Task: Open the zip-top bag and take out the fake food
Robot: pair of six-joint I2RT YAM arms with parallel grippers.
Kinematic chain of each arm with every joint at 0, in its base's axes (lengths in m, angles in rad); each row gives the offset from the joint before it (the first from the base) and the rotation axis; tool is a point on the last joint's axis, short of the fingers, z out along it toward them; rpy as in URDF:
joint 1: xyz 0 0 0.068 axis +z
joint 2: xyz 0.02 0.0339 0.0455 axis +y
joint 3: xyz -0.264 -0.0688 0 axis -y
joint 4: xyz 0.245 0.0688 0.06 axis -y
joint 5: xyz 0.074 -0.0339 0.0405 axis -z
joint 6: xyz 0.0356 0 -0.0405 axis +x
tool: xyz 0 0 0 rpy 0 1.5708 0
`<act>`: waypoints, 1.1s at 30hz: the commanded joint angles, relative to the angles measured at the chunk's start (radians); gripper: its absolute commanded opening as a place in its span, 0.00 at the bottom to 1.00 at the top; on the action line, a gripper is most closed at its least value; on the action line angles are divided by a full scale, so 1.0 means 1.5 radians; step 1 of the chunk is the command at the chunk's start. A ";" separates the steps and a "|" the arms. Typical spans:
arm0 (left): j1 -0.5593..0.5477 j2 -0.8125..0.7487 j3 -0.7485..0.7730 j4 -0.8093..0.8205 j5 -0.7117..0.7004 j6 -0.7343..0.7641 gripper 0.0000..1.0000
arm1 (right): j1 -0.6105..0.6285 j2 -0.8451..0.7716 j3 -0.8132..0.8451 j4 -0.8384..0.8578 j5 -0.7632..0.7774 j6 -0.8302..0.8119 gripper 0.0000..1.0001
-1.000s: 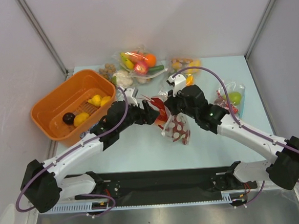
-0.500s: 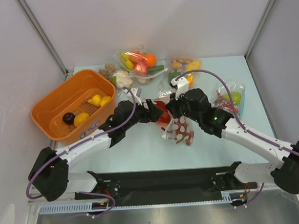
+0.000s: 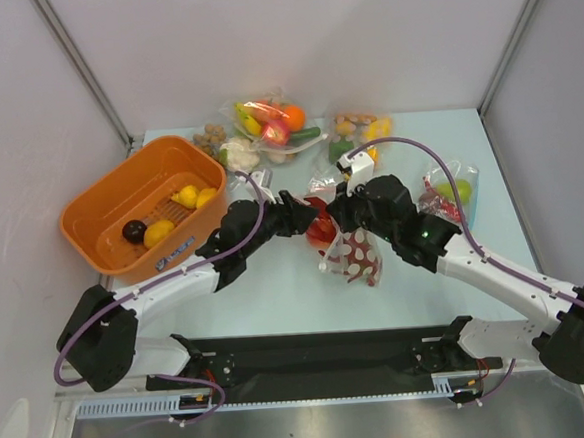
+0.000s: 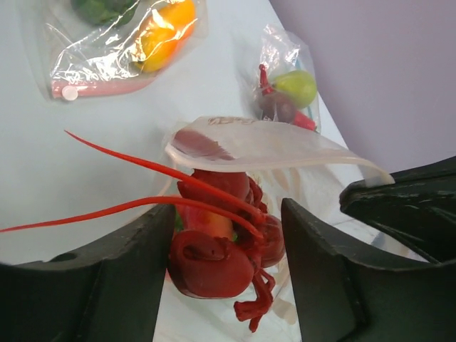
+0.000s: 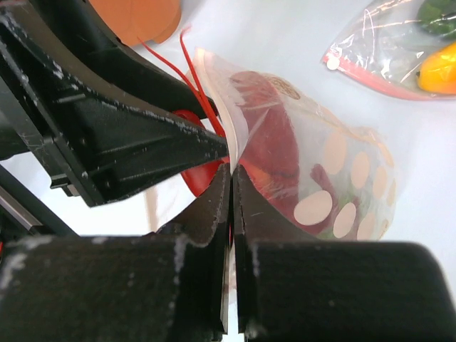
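Near the middle of the bench (image 3: pixel 277 290) the zip-top bag (image 5: pixel 320 171) was held by its rim, pinched flat in my fully closed right gripper (image 5: pixel 231 174). The red lobster (image 4: pixel 214 263) sat at the bag's mouth, filling the gap between the parted fingers of my left gripper (image 4: pixel 228 214). Whether they pressed it could not be confirmed.

Right claw (image 5: pixel 231 174) tight on zip-top bag (image 5: pixel 324 160) edge

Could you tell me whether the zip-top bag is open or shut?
Open: the zip-top bag has one lip lifted, pinched by the right pincer, red lobster exposed beneath.
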 commanded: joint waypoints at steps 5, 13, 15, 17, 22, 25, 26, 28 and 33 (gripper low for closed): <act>-0.009 0.008 0.006 0.049 0.013 -0.016 0.47 | 0.003 -0.033 -0.010 0.026 0.023 0.017 0.00; -0.030 0.030 0.032 0.016 0.009 -0.009 0.54 | 0.003 -0.048 -0.018 0.030 0.027 0.024 0.00; -0.035 0.034 0.032 0.020 -0.001 -0.010 0.53 | 0.003 -0.052 -0.023 0.031 0.026 0.027 0.00; -0.038 0.037 0.032 0.033 -0.003 -0.010 0.43 | 0.004 -0.057 -0.026 0.031 0.026 0.027 0.00; -0.041 0.042 0.036 0.037 0.016 -0.019 0.00 | 0.002 -0.071 -0.035 0.020 0.046 0.021 0.00; -0.042 0.027 0.036 0.031 0.026 -0.018 0.00 | -0.003 -0.072 -0.038 0.014 0.060 0.016 0.00; -0.042 0.023 0.034 0.032 0.028 -0.018 0.00 | -0.005 -0.069 -0.039 0.014 0.063 0.013 0.00; -0.042 0.011 0.033 0.028 0.031 -0.016 0.00 | -0.009 -0.064 -0.042 0.009 0.078 0.011 0.00; -0.042 -0.011 0.044 -0.025 0.049 -0.003 0.00 | -0.027 -0.051 -0.040 0.000 0.105 0.007 0.00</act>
